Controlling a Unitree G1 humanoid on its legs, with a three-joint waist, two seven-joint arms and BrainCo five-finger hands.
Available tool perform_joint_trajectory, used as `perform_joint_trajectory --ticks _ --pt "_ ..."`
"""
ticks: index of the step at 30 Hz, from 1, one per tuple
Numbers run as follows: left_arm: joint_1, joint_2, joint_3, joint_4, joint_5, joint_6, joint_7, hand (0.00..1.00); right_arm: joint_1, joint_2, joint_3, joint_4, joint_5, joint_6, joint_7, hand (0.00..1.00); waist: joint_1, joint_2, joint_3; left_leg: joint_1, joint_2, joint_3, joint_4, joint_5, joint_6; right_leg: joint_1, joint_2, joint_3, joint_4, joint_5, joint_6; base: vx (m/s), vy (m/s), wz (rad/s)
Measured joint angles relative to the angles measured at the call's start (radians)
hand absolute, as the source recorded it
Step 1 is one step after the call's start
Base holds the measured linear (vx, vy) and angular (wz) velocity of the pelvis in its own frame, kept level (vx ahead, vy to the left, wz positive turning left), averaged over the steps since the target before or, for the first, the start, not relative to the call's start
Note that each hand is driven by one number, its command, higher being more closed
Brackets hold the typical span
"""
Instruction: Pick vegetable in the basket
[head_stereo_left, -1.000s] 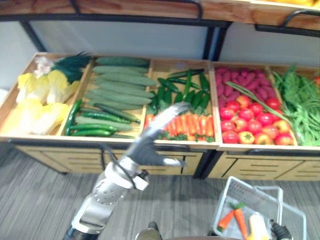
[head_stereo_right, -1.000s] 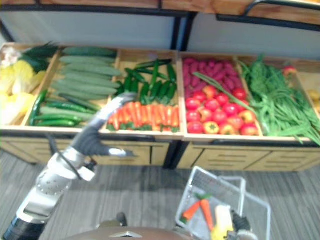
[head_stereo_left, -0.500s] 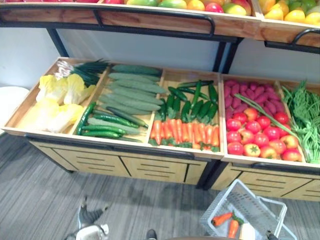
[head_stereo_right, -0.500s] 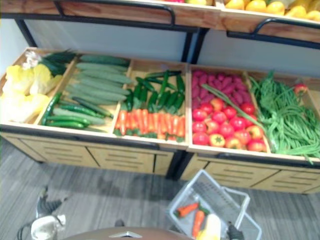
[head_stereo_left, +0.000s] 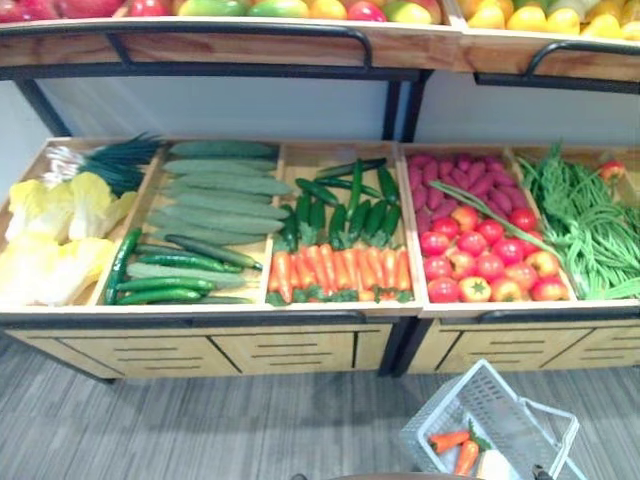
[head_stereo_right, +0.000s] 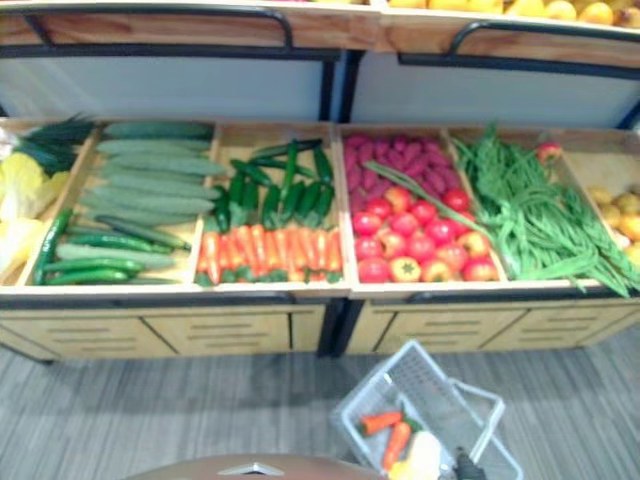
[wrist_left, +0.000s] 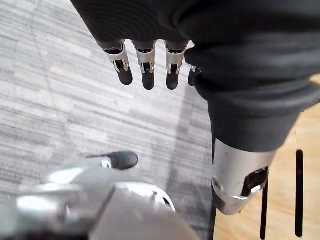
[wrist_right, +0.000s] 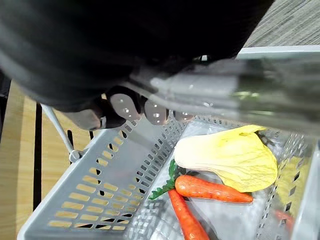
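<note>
1. Basket (head_stereo_left: 445, 405) down on the near right, over the grey floor (head_stereo_left: 200, 420), and the right hand (wrist_right: 125, 105) has its fingers wrapped round the handle (wrist_right: 240, 87)
2. Inside the basket lie two carrots (wrist_right: 212, 189), meeting at their leafy ends, with a yellow cabbage leaf (wrist_right: 227, 155) pressed against them
3. Left hand (wrist_left: 146, 55) hangs over the floor, fingers straight, thumb apart, nothing in it
4. Further out is the wooden stand (head_stereo_left: 300, 350); its near row runs from yellow cabbages (head_stereo_left: 50, 240) on the left, past long cucumbers (head_stereo_left: 215, 205) and shelf carrots (head_stereo_left: 340, 270), to tomatoes (head_stereo_left: 480, 265) and green beans (head_stereo_left: 580, 215) on the right
5. Behind those, spring onions (head_stereo_left: 110, 160) far left, dark green pods (head_stereo_left: 345, 205) beyond the shelf carrots, purple tubers (head_stereo_left: 470, 180) beyond the tomatoes
6. Farthest of all, the upper shelf (head_stereo_left: 250, 45) carries fruit (head_stereo_left: 300, 8)
</note>
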Motion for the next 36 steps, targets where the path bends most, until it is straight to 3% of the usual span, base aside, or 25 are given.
perform_joint_trajectory --ticks 4,6,8,9,10,11,13,14,15,16,17,19,20,23,25,28,30,32,33,34,35,36 --pt "-0.018 0.001 -0.040 0.000 -0.039 -0.001 -0.005 0.00 -0.007 -0.003 0.000 -0.001 0.000 0.000 -0.003 1.00 0.000 -0.007 0.010 0.022 0.005 0.011 0.017 -0.037 -0.005 0.001 0.003 0.039 0.010 -0.001 0.000 0.08 -0.010 -0.33" --pt "-0.041 0.003 -0.048 -0.001 -0.061 -0.001 -0.007 0.00 -0.033 -0.003 0.003 -0.003 0.001 0.000 -0.002 1.00 0.000 -0.013 0.063 -0.017 0.042 0.028 0.203 -0.144 -0.008 -0.002 0.006 0.064 0.065 -0.017 -0.011 0.05 0.001 -0.44" --pt "-0.070 0.004 -0.079 0.000 -0.076 0.000 -0.008 0.00 -0.041 -0.004 0.009 -0.022 0.008 -0.008 -0.001 1.00 -0.006 0.011 0.106 -0.076 0.106 0.027 0.418 -0.263 -0.008 -0.028 0.031 0.106 0.137 -0.038 -0.006 -0.02 0.006 -0.60" --pt "-0.077 0.009 -0.094 0.000 -0.076 0.000 -0.008 0.00 -0.041 -0.003 0.012 -0.031 0.008 -0.011 0.001 1.00 -0.005 0.015 0.108 -0.099 0.121 0.031 0.464 -0.292 -0.008 -0.060 0.041 0.139 0.155 -0.036 -0.003 -0.05 0.102 -1.11" --pt "-0.088 0.022 -0.125 0.000 -0.076 0.000 -0.007 0.00 -0.048 -0.001 0.031 -0.031 0.010 -0.015 0.001 1.00 -0.001 0.012 0.114 -0.110 0.138 0.075 0.493 -0.320 -0.006 -0.111 0.056 0.202 0.172 -0.017 0.019 -0.08 0.146 -1.55" --pt "-0.101 0.031 -0.139 0.002 -0.074 0.000 -0.005 0.00 -0.058 0.010 0.039 -0.053 0.012 -0.024 0.001 1.00 -0.002 0.027 0.130 -0.109 0.160 0.136 0.508 -0.337 -0.002 -0.149 0.072 0.247 0.178 0.031 0.023 -0.12 0.171 -1.71" --pt "-0.127 0.032 -0.140 -0.003 -0.073 0.000 0.001 0.00 -0.062 0.021 0.051 -0.086 0.027 -0.028 -0.002 1.00 -0.003 0.031 0.150 -0.109 0.188 0.210 0.524 -0.353 0.009 -0.193 0.096 0.250 0.148 0.129 0.019 -0.14 0.163 -1.50" --pt "-0.139 0.025 -0.141 -0.011 -0.069 -0.001 0.002 0.00 -0.063 0.030 0.074 -0.102 0.045 -0.028 -0.004 1.00 0.001 0.049 0.161 -0.104 0.217 0.298 0.510 -0.346 0.031 -0.192 0.112 0.225 0.026 0.260 0.008 -0.17 0.188 -1.58" --pt "-0.146 0.026 -0.146 -0.017 -0.063 -0.002 0.001 0.00 -0.065 0.031 0.091 -0.113 0.049 -0.031 -0.006 1.00 -0.001 0.048 0.169 -0.095 0.228 0.360 0.502 -0.342 0.043 -0.202 0.107 0.142 0.042 0.274 -0.034 -0.14 0.186 -1.71" --pt "-0.145 0.026 -0.145 -0.030 -0.057 -0.003 -0.001 0.00 -0.068 0.026 0.096 -0.117 0.050 -0.032 -0.010 1.00 -0.008 0.045 0.180 -0.069 0.227 0.416 0.488 -0.342 0.049 -0.227 0.083 0.010 0.189 0.170 -0.094 -0.12 0.194 -1.73" --pt "-0.135 0.023 -0.157 -0.036 -0.056 -0.002 -0.002 0.00 -0.069 -0.007 0.109 -0.100 0.053 -0.026 -0.024 1.00 -0.007 0.046 0.182 -0.015 0.223 0.512 0.476 -0.341 0.053 -0.222 0.025 -0.147 0.401 0.040 -0.127 -0.09 0.179 -1.54" --pt "-0.115 0.026 -0.173 -0.043 -0.056 -0.003 -0.003 0.00 -0.068 -0.020 0.134 -0.085 0.052 -0.026 -0.031 1.00 -0.005 0.048 0.181 0.026 0.216 0.602 0.453 -0.341 0.055 -0.188 -0.019 -0.243 0.527 -0.028 -0.140 -0.13 0.120 -1.44" --pt "-0.106 0.031 -0.185 -0.042 -0.058 -0.003 -0.006 0.00 -0.073 -0.022 0.150 -0.080 0.049 -0.029 -0.036 1.00 -0.006 0.048 0.180 0.041 0.214 0.661 0.443 -0.334 0.056 -0.169 -0.034 -0.263 0.589 -0.058 -0.122 -0.10 0.014 -1.55" --pt "-0.104 0.027 -0.185 -0.041 -0.065 0.000 -0.010 0.00 -0.114 -0.028 0.160 -0.042 0.039 -0.028 -0.039 1.00 0.000 0.039 0.171 0.046 0.223 0.777 0.445 -0.314 0.051 -0.148 -0.033 -0.266 0.530 -0.085 -0.095 -0.02 -0.099 -1.28" --pt "-0.108 0.004 -0.175 -0.040 -0.067 0.000 -0.017 0.00 -0.133 -0.048 0.171 -0.014 0.038 -0.018 -0.040 1.00 0.002 0.066 0.157 0.045 0.245 0.835 0.448 -0.294 0.043 -0.139 0.034 -0.292 0.386 -0.091 -0.103 -0.05 -0.217 -1.37" --pt "-0.121 -0.007 -0.176 -0.040 -0.068 -0.001 -0.024 0.00 -0.140 -0.053 0.191 -0.006 0.038 -0.016 -0.041 1.00 -0.001 0.081 0.147 0.053 0.253 0.880 0.453 -0.260 0.044 -0.134 0.075 -0.288 0.274 -0.093 -0.107 -0.03 -0.236 -1.08" --pt "-0.141 -0.018 -0.179 -0.037 -0.068 -0.001 -0.027 0.00 -0.130 -0.050 0.200 -0.002 0.038 -0.016 -0.041 1.00 -0.004 0.084 0.145 0.070 0.286 0.876 0.511 -0.250 0.047 -0.107 0.100 -0.275 0.230 -0.097 -0.113 -0.03 -0.136 -0.65" --pt "-0.152 -0.025 -0.207 -0.033 -0.067 -0.001 -0.030 0.00 -0.120 -0.049 0.229 0.011 0.039 -0.016 -0.042 1.00 -0.015 0.082 0.144 0.097 0.380 0.852 0.680 -0.220 0.049 -0.049 0.129 -0.249 0.193 -0.101 -0.119 -0.05 -0.104 -0.50" --pt "-0.152 -0.026 -0.211 -0.033 -0.069 -0.001 -0.031 0.00 -0.117 -0.047 0.235 0.011 0.039 -0.017 -0.042 1.00 -0.020 0.080 0.144 0.099 0.402 0.824 0.727 -0.199 0.046 -0.035 0.133 -0.236 0.187 -0.101 -0.120 -0.05 -0.052 -0.69" --pt "-0.150 -0.026 -0.210 -0.034 -0.070 -0.002 -0.031 0.00 -0.115 -0.043 0.258 0.011 0.039 -0.018 -0.043 1.00 -0.013 0.074 0.142 0.078 0.429 0.722 0.823 -0.134 0.048 -0.017 0.135 -0.184 0.178 -0.102 -0.122 -0.02 0.003 -0.87" --pt "-0.150 -0.027 -0.207 -0.038 -0.069 -0.007 -0.030 0.00 -0.118 -0.043 0.280 0.009 0.036 -0.020 -0.042 1.00 0.003 0.057 0.146 0.022 0.410 0.585 0.861 -0.160 0.029 -0.016 0.122 -0.128 0.178 -0.104 -0.125 -0.01 0.056 -1.10" --pt "-0.151 -0.027 -0.204 -0.047 -0.070 -0.011 -0.031 0.00 -0.128 -0.045 0.291 0.009 0.036 -0.021 -0.042 1.00 0.007 0.054 0.147 -0.034 0.354 0.415 0.874 -0.210 0.017 -0.019 0.109 -0.082 0.178 -0.104 -0.125 0.01 0.141 -1.27"
